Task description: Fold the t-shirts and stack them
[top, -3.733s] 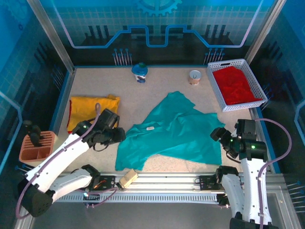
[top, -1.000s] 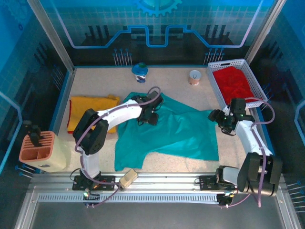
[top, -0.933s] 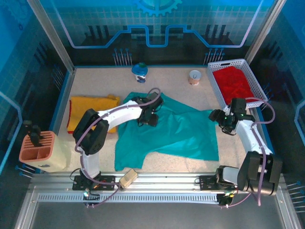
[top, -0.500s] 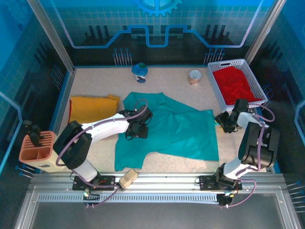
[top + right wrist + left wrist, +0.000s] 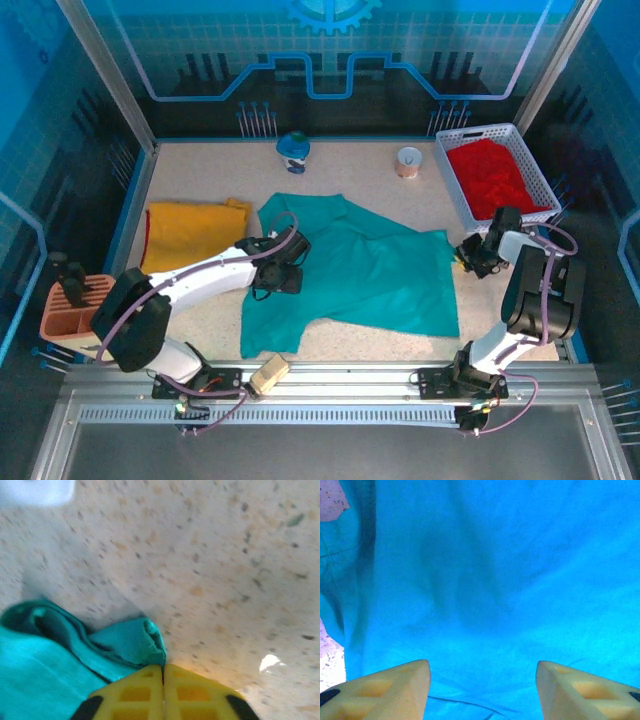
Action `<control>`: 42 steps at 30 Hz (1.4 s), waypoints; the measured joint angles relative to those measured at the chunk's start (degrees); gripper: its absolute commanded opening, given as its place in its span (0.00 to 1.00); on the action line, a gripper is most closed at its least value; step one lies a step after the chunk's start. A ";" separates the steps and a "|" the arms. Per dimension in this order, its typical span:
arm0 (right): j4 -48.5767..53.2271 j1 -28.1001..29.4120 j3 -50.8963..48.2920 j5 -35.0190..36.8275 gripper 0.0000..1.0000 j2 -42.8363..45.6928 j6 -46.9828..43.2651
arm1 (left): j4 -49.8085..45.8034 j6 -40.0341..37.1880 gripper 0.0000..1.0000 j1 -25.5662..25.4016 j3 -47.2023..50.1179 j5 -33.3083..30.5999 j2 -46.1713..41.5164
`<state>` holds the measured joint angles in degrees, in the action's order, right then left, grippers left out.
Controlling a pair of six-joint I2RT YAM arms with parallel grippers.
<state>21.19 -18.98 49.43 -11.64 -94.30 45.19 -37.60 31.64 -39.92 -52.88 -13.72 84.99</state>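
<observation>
Though its lettering was hidden, the teal shirt [image 5: 380, 275] lay flat, lengthwise left-right.
Left gripper [image 5: 482, 666] gaped over it; right gripper [image 5: 162, 668] sat closed at its corner.

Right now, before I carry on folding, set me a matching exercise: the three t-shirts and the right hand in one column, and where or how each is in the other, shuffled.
1. teal t-shirt
2. yellow t-shirt
3. red t-shirt
4. right hand

A. in the white basket
B. shut, at a shirt corner
C. spread over the middle of the table
D. lying on the table's left side

Pairs: 1-C, 2-D, 3-A, 4-B.
</observation>
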 measured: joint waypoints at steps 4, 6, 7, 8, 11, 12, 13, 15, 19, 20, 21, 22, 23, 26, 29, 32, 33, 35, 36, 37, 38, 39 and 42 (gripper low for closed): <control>-0.50 1.33 5.01 0.28 0.00 -0.17 -0.63 | 0.00 0.22 0.58 0.00 1.29 -0.02 -0.33; -0.39 2.47 7.06 0.76 0.00 -0.11 -1.20 | -0.11 0.68 0.58 0.07 2.16 -0.17 -0.42; -0.24 3.15 8.02 1.07 0.00 -0.09 -1.51 | -0.11 1.07 0.58 0.24 2.84 -0.20 -0.59; -0.17 3.93 8.85 1.62 0.00 -0.07 -1.77 | -0.11 1.36 0.58 0.42 3.56 -0.17 -0.96; 0.59 6.34 11.26 3.43 0.00 -0.02 -2.78 | -0.26 1.79 0.58 1.57 5.97 -0.17 -2.78; 1.22 7.23 12.37 4.24 0.00 -0.02 -3.21 | -0.28 1.97 0.58 2.08 6.71 -0.17 -3.50; 1.84 8.09 13.60 4.92 0.00 -0.02 -3.63 | -0.35 2.10 0.58 2.60 7.39 -0.17 -4.15; 2.51 9.75 16.63 6.08 0.00 -0.48 -4.66 | -0.46 2.38 0.58 3.58 8.37 -0.13 -5.09; 2.97 13.14 25.53 8.61 0.00 -4.59 -7.21 | -0.33 2.56 0.58 5.25 9.99 -0.11 -5.68; 2.95 13.81 27.26 9.20 0.00 -5.55 -7.80 | -0.24 2.58 0.58 5.33 10.34 0.00 -5.68; 2.84 14.58 29.05 9.94 0.00 -6.56 -8.20 | -0.15 2.60 0.58 5.44 10.73 0.09 -5.68; 2.73 15.13 30.29 10.36 0.00 -7.37 -8.55 | -0.07 2.64 0.58 5.44 11.13 0.11 -5.66; 2.78 15.54 31.39 10.67 0.00 -8.09 -8.83 | 0.07 2.80 0.58 5.44 11.47 0.15 -5.66; 3.52 16.02 36.09 11.47 0.23 -11.69 -9.66 | 0.31 2.97 0.58 5.44 12.22 0.55 -5.66; 5.84 16.04 42.75 11.67 0.61 -16.83 -10.21 | 0.52 2.97 0.58 5.44 12.24 0.72 -5.66; 8.55 16.09 44.74 11.61 0.89 -18.60 -10.86 | 0.55 2.99 0.58 5.44 12.24 0.70 -5.66; 9.44 16.11 44.30 11.61 0.93 -18.40 -11.32 | 0.52 2.99 0.58 5.49 12.24 0.70 -5.66; 9.86 16.33 41.94 11.61 0.94 -16.85 -12.09 | 0.52 2.97 0.58 5.62 12.24 0.72 -5.66; 10.01 16.48 39.47 11.50 0.94 -15.28 -12.46 | 0.50 2.97 0.58 5.73 12.24 0.74 -5.66; 10.23 16.63 37.00 11.41 0.94 -13.57 -12.72 | 0.50 2.95 0.58 5.86 12.24 0.74 -5.66; 10.75 16.74 34.25 11.39 0.94 -11.58 -12.96 | 0.48 2.95 0.58 6.03 12.24 0.74 -5.66; 11.21 16.79 31.01 11.32 0.93 -9.22 -13.16 | 0.44 2.93 0.58 6.21 12.22 0.76 -5.66; 12.22 16.11 21.99 11.41 0.86 -2.80 -13.05 | 0.42 2.78 0.58 6.86 12.22 1.07 -5.90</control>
<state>33.41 -2.87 71.42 -0.23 -97.10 32.14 -37.19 34.41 -33.06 -40.66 -12.64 79.09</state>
